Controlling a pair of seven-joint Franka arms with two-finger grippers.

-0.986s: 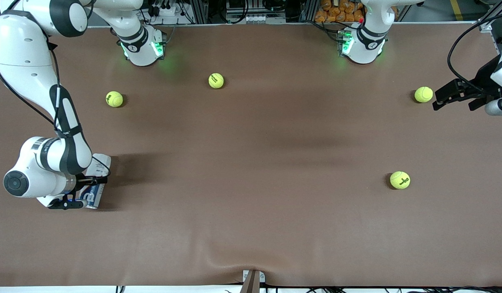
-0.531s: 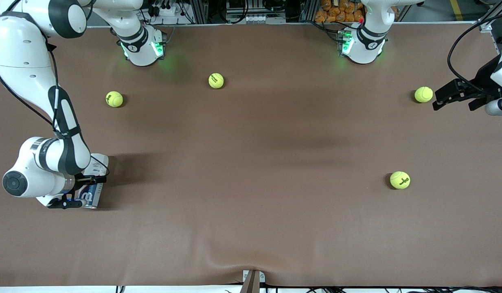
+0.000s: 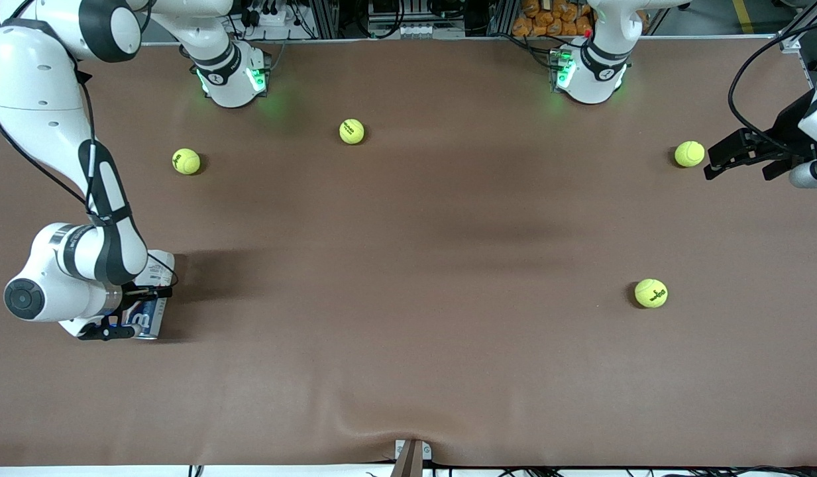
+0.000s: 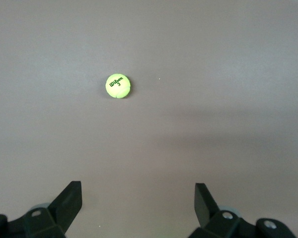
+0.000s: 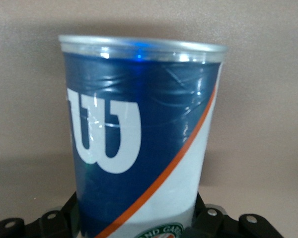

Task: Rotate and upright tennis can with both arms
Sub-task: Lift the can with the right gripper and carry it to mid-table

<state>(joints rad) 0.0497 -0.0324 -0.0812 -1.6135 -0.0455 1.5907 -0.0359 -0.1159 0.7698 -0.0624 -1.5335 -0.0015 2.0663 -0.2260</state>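
Note:
The tennis can (image 3: 148, 320) lies on its side on the brown table (image 3: 408, 265) at the right arm's end, its blue label with a white W facing up. My right gripper (image 3: 136, 311) straddles it from above. In the right wrist view the can (image 5: 139, 129) fills the space between the black fingers (image 5: 204, 218), which press against both of its sides. The right arm's wrist hides much of the can. My left gripper (image 3: 709, 162) hovers open and empty over the left arm's end of the table, beside a tennis ball (image 3: 689, 154).
Several yellow-green tennis balls lie about: one (image 3: 186, 161) and another (image 3: 352, 131) toward the robot bases, one (image 3: 651, 293) nearer the front camera. The left wrist view shows a ball (image 4: 118, 86) on the table ahead of the open left gripper (image 4: 138, 196).
The right gripper's fingers have closed in on the tennis can, and wrist and can shifted slightly toward the right arm's end of the table. The left arm has not moved.

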